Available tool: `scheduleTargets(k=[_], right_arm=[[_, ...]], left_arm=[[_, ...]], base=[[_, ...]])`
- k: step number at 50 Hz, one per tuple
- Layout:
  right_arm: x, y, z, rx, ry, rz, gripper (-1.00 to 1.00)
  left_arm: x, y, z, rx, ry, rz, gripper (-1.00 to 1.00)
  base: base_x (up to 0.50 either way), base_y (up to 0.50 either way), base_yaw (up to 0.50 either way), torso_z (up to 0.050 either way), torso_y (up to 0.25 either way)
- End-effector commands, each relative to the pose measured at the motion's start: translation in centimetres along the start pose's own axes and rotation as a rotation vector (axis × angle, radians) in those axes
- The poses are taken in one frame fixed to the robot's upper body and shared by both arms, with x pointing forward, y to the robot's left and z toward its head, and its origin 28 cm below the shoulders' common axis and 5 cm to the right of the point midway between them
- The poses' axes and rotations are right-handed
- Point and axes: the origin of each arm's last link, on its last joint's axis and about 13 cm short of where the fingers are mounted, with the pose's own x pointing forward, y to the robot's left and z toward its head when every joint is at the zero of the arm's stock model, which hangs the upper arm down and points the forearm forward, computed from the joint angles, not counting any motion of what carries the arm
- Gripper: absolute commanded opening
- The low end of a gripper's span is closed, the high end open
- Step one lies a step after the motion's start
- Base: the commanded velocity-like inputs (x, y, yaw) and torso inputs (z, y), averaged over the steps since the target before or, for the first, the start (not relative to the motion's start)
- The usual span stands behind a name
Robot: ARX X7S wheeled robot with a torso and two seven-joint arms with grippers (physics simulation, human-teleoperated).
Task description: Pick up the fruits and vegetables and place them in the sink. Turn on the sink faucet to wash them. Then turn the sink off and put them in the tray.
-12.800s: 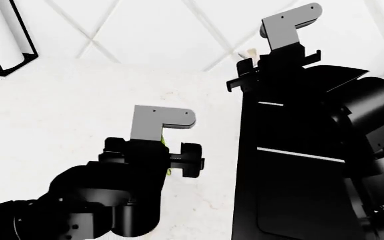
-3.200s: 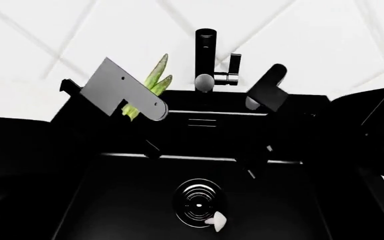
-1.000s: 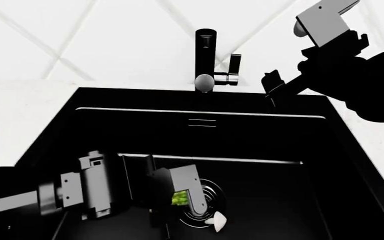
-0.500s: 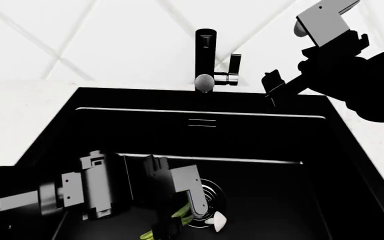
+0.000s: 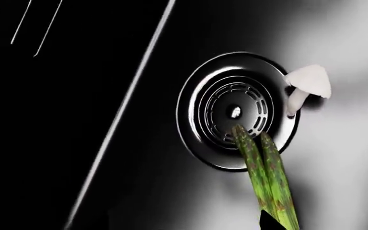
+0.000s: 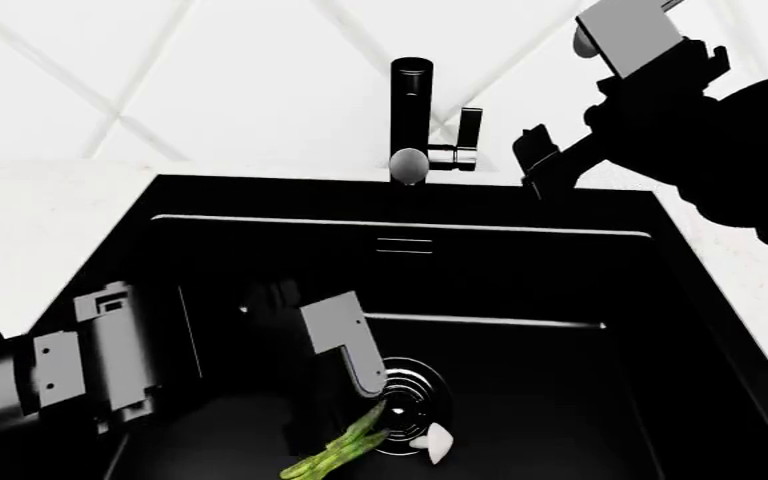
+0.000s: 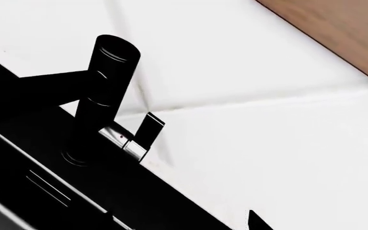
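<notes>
Left hand (image 6: 307, 345), apparently opened, has released the asparagus (image 6: 340, 450), now lying beside the drain (image 6: 404, 408).

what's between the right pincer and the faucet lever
Nothing visible. The right pincer hangs beside the faucet, with bare white wall between it and the lever.

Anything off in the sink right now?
Only minor: the asparagus stalks lie on the sink floor with their tips over the drain grate. The white mushroom sits at the drain's rim. No damage or spill visible.
</notes>
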Motion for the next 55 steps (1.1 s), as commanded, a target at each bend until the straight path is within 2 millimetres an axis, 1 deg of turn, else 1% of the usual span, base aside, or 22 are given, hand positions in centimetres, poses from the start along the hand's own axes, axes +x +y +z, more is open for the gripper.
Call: scheduleTargets(k=[1, 8, 12, 17, 20, 30, 42, 49, 55], right_arm=[[0.4, 0.0, 1.4, -0.026, -0.020, -0.050, 1.00], [1.1, 0.1, 2.4, -0.035, -0.084, -0.137, 1.00], [2.0, 0.4, 2.7, -0.036, -0.113, -0.145, 1.00], [3.1, 0.7, 2.7, -0.012, -0.147, -0.163, 1.00], [4.0, 0.8, 2.7, 0.011, -0.164, -0.172, 1.00], [7.4, 1.5, 2.4, 0.084, -0.161, -0.176, 1.00], [7.8, 1.5, 2.3, 0.093, -0.160, -0.177, 1.00], [10.6, 1.2, 2.3, 0.139, -0.201, -0.199, 1.00], [12.2, 1.1, 2.3, 0.168, -0.205, -0.214, 1.00]], left_arm=[[-3.3, 0.7, -0.6, -0.069, -0.098, 0.116, 1.00], [-5.2, 0.9, -0.8, -0.114, -0.156, 0.258, 1.00], [-5.6, 0.9, -1.1, -0.145, -0.191, 0.329, 1.00], [-6.4, 0.8, -1.4, -0.190, -0.204, 0.434, 1.00], [-7.0, 0.5, -1.6, -0.201, -0.200, 0.467, 1.00], [-7.1, 0.3, -2.2, -0.223, -0.219, 0.470, 1.00], [-7.1, 0.4, -2.2, -0.229, -0.227, 0.470, 1.00], [-6.7, 0.2, -2.3, -0.213, -0.230, 0.459, 1.00], [-7.0, 0.2, -2.6, -0.232, -0.272, 0.454, 1.00]], base=[[0.00, 0.00, 0.00, 0.000, 0.000], [0.00, 0.00, 0.00, 0.000, 0.000], [0.00, 0.00, 0.00, 0.000, 0.000], [0.00, 0.00, 0.00, 0.000, 0.000], [0.00, 0.00, 0.00, 0.000, 0.000], [0.00, 0.00, 0.00, 0.000, 0.000], [0.00, 0.00, 0.00, 0.000, 0.000], [0.00, 0.00, 0.00, 0.000, 0.000], [0.00, 0.00, 0.00, 0.000, 0.000]])
